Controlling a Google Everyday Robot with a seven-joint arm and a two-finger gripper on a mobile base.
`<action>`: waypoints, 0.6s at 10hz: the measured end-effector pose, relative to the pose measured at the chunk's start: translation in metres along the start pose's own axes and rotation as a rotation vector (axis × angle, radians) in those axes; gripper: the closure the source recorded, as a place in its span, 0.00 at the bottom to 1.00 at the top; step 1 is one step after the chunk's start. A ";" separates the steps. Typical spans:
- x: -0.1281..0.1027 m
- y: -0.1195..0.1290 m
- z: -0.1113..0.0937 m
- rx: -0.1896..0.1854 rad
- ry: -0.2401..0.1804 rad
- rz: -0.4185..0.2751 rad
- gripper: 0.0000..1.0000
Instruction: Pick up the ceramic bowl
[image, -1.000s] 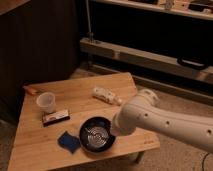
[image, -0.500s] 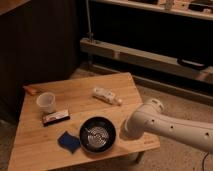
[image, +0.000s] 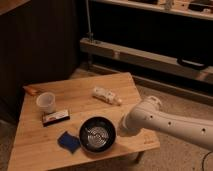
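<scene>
The ceramic bowl (image: 97, 134) is glossy black with a pale radiating pattern inside. It sits near the front edge of the low wooden table (image: 75, 100), fully in view. My white arm (image: 165, 122) reaches in from the right, and its end is just right of the bowl's rim. My gripper (image: 122, 130) is at that end, mostly hidden under the arm, beside the bowl and not around it.
On the table are a translucent white cup (image: 46, 102) at the left, a dark flat packet (image: 55, 117), a blue sponge (image: 68, 142) touching the bowl's left side, a white bottle lying down (image: 106, 95), and an orange item (image: 31, 90) at the far left edge. Dark shelving stands behind.
My arm has pulled back to the right, off the bowl's right side. The bowl and the other things have not moved.
</scene>
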 end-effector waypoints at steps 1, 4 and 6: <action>0.002 -0.010 0.004 0.006 -0.014 -0.023 0.20; 0.006 -0.032 0.022 0.010 -0.078 -0.078 0.20; 0.007 -0.032 0.022 0.011 -0.080 -0.078 0.20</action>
